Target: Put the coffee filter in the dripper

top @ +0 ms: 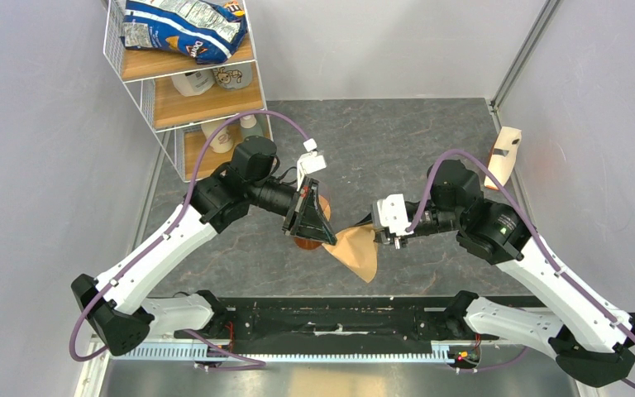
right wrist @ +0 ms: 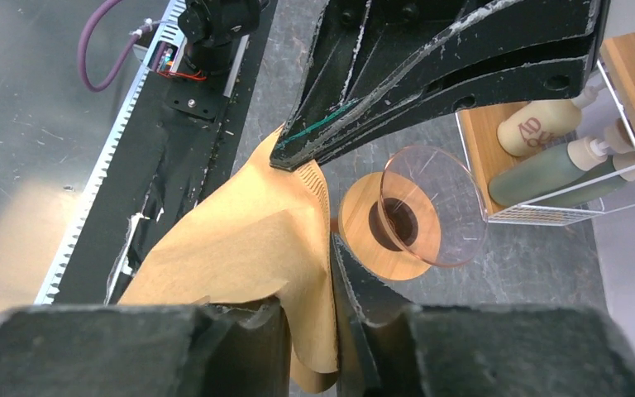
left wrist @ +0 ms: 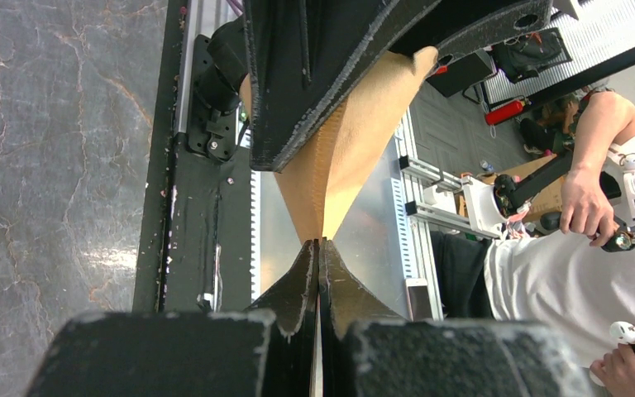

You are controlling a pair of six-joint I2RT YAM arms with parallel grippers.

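The tan coffee filter [top: 357, 252] hangs above the table between both grippers. My left gripper [top: 324, 237] is shut on its left corner; in the left wrist view the fingers [left wrist: 307, 273] pinch the paper's tip [left wrist: 339, 157]. My right gripper [top: 378, 232] is closing on the filter's right edge, and the paper [right wrist: 240, 240] runs between its fingers [right wrist: 355, 285]. The dripper [right wrist: 364, 240], a light-wood ring with a dark hole and a clear pinkish cone on it, stands on the table just beyond the filter. In the top view it [top: 304, 242] is mostly hidden under my left gripper.
A wire shelf [top: 145, 91] with bottles and a chip bag stands at the back left, close behind the dripper [right wrist: 562, 157]. A pale wooden stand [top: 504, 155] leans at the right wall. A black rail [top: 339, 318] runs along the near edge.
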